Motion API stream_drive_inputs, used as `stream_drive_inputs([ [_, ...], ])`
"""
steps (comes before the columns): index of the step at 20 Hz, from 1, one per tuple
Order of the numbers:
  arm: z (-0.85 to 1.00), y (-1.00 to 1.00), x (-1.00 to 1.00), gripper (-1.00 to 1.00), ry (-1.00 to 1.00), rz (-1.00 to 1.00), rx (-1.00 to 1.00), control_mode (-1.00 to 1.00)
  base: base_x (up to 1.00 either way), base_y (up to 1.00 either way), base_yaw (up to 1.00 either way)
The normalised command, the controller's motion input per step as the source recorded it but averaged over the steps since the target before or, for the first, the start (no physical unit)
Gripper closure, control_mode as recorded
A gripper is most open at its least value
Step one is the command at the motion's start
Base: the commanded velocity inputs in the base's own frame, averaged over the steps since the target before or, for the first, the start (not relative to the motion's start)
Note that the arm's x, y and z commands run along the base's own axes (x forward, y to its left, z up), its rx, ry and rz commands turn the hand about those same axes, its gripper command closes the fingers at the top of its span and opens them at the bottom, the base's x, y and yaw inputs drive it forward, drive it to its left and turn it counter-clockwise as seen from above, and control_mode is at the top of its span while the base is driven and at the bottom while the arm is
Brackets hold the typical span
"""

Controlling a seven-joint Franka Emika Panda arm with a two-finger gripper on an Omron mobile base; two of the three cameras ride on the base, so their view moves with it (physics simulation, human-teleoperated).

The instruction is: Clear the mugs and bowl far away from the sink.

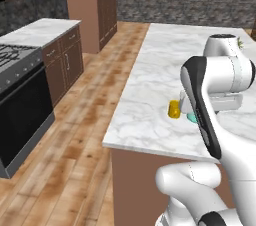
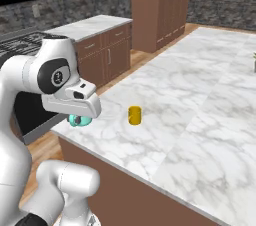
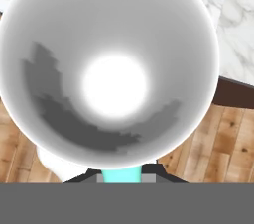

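Note:
The teal mug is seen from above in the hand view, its white inside facing the camera and its teal handle at the bottom between the dark fingertips. My gripper is shut on that handle. In the base views the teal mug peeks out under the hand, at the near corner of the marble island counter. I cannot tell whether it rests on the counter or hangs just above it. The yellow mug stands upright a short way beside it. The bowl and the sink are out of view.
The counter edge drops to wood floor just by the teal mug. A black stove and a second counter with brown cabinets line the left wall. A small plant stands farther back on the island.

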Motion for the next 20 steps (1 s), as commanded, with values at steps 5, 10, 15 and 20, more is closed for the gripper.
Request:
stream_drive_inputs([
  [5, 0.0, 0.0, 0.0, 1.0, 0.0, 0.0, 0.0, 1.0, 0.81, 0.59, -0.34],
  [10, 0.0, 0.0, 0.0, 1.0, 0.0, 0.0, 0.0, 1.0, 0.89, 0.39, 0.01],
  [15, -0.11, 0.1, 0.16, 1.0, 0.0, 0.04, 0.0, -1.0, 0.6, 0.32, 0.1],
  [20, -0.5, 0.43, 0.74, 1.0, 0.0, 0.26, -0.03, -1.0, 0.0, 0.0, 0.0],
])
